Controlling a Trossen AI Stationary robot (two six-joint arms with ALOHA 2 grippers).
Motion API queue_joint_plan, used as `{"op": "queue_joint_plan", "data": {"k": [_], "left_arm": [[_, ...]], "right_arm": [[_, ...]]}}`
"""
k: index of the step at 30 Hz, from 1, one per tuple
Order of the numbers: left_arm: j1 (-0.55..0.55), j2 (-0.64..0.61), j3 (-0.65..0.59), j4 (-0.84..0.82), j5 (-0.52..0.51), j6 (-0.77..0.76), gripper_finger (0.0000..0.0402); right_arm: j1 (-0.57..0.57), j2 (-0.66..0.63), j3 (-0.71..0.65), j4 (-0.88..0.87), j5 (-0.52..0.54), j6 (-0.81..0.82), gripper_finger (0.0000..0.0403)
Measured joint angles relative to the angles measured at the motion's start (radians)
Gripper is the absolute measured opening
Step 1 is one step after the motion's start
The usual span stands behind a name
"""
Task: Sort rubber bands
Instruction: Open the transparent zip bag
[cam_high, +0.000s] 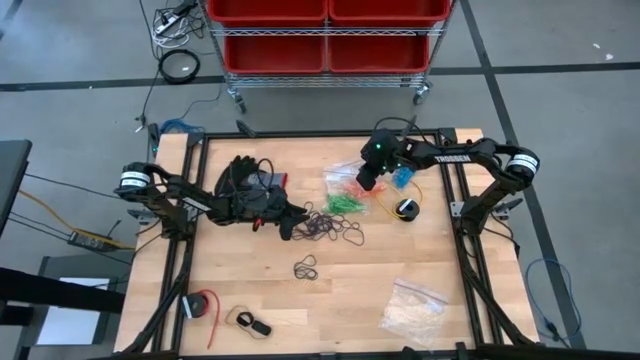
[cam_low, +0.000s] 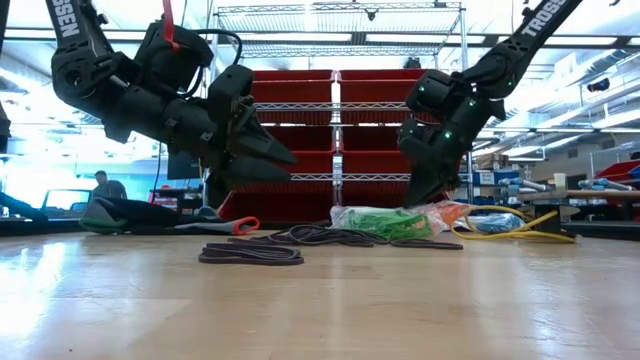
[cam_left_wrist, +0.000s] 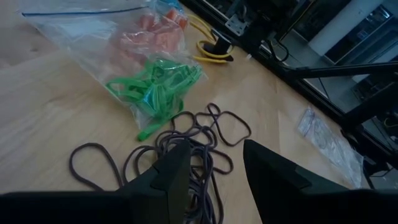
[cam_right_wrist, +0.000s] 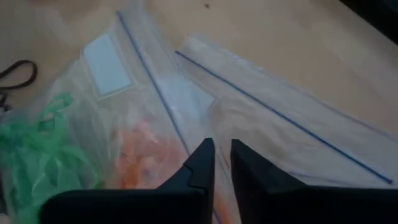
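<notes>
Left wrist view: left gripper (cam_left_wrist: 214, 171) open above black rubber bands (cam_left_wrist: 186, 140).

The high camera is looking straight down on the whole wooden surface (cam_high: 330, 290) and both arms. The low camera is sitting at surface level, facing across the boards toward the red bins (cam_low: 335, 135) in the room behind. Each wrist camera is peering forward, close in, past its own dark fingers (cam_left_wrist: 168, 177). All four views are sharing the green rubber bands (cam_high: 346, 203) lying in a clear plastic bag (cam_right_wrist: 149, 99) mid-surface.
</notes>
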Motion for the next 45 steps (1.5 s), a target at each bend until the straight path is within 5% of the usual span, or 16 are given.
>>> {"op": "queue_joint_plan", "data": {"k": [11, 24, 30, 39, 45], "left_arm": [[0.000, 0.000, 0.000, 0.000, 0.000, 0.002, 0.0158], [0.065, 0.000, 0.012, 0.127, -0.025, 0.035, 0.0158], [0.139, 0.002, 0.084, -0.040, 0.019, 0.036, 0.0158], [0.248, 0.188, 0.201, -0.089, 0.144, -0.097, 0.0163], [0.306, 0.275, 0.240, -0.070, 0.149, -0.157, 0.0209]], "right_arm": [[0.012, 0.000, 0.000, -0.007, -0.044, 0.012, 0.0001], [0.218, -0.106, 0.000, 0.001, -0.045, 0.044, 0.0000], [0.273, -0.187, 0.000, 0.002, 0.009, 0.068, 0.0000], [0.301, -0.256, 0.000, 0.003, 0.013, 0.098, 0.0000], [0.325, -0.255, 0.000, -0.007, 0.012, 0.106, 0.0000]]}}
